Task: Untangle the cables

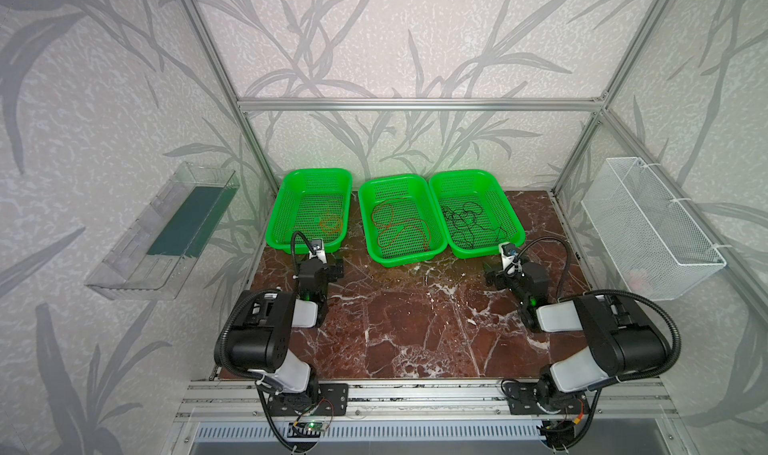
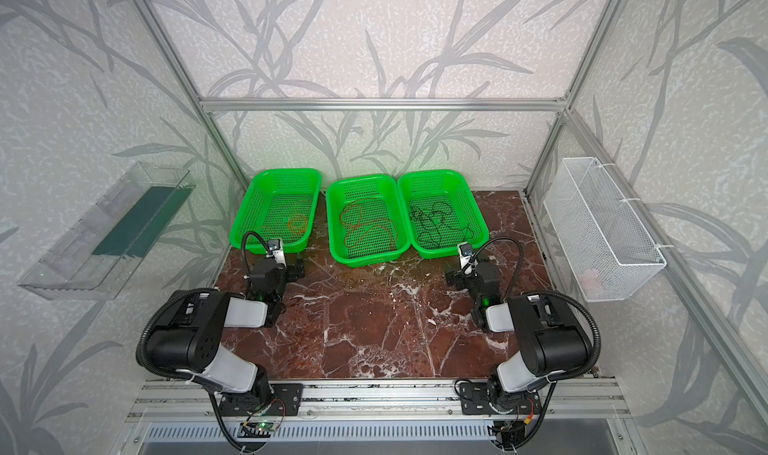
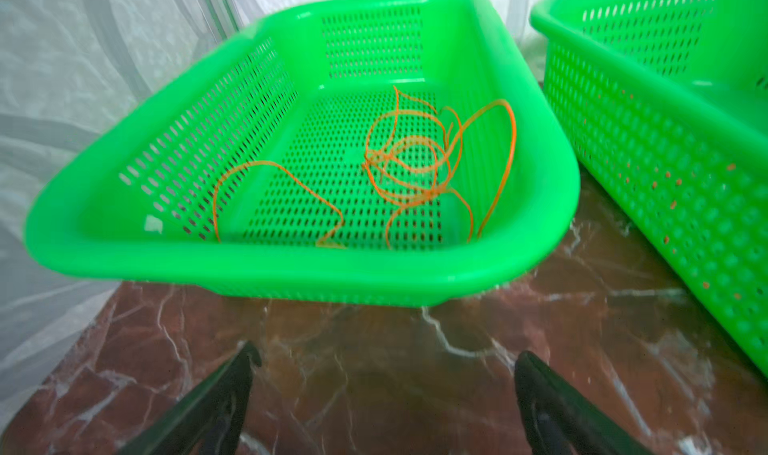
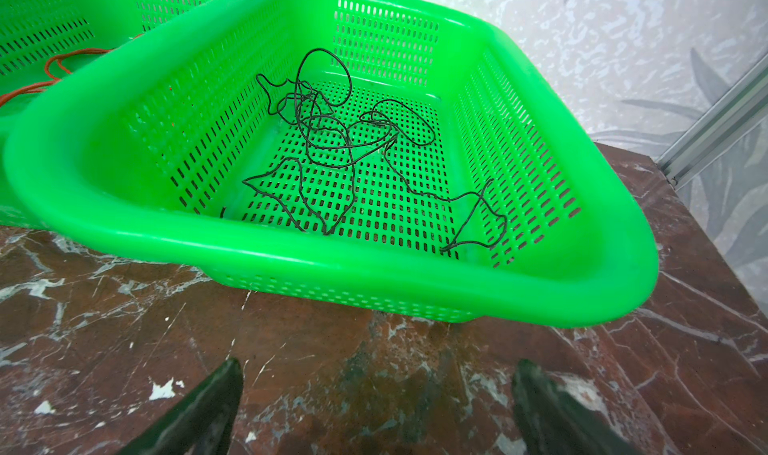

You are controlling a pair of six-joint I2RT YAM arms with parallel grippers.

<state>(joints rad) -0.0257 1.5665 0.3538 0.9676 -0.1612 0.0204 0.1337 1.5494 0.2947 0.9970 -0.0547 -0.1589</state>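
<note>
- Nearest to the camera in both top views is the aluminium rail (image 1: 415, 392) at 6 o'clock, where both arms are mounted. Each arm is folded low over the table (image 1: 415, 328) and points toward 12 o'clock.
- At 12 o'clock of the table three green baskets stand in a row. The left basket (image 1: 320, 171) holds the orange cable (image 1: 330, 224), the middle basket (image 1: 392, 179) the red cable (image 1: 399, 228), and the right basket (image 1: 465, 172) the black cable (image 1: 467, 220).
- No colour crosses into another basket, so I judge the separating as done, or almost. Each cable only curls in its own loose loops.
- The left gripper (image 1: 336, 266) hangs at 6 o'clock of the left basket and the right gripper (image 1: 492, 276) at about 6 o'clock of the right basket. Both are short of the rims.
- Left wrist view: the fingers (image 3: 216, 399) are spread wide, with only bare table between them and nothing held. The orange cable (image 3: 415, 162) lies in the basket at their 12 o'clock, bunched on the side toward the middle basket.
- Right wrist view: the fingers (image 4: 208, 411) stand equally wide and empty. The black cable (image 4: 345, 141) spreads over the floor of the right basket at their 12 o'clock. A piece of the red cable (image 4: 62, 62) shows in the neighbouring basket.
</note>
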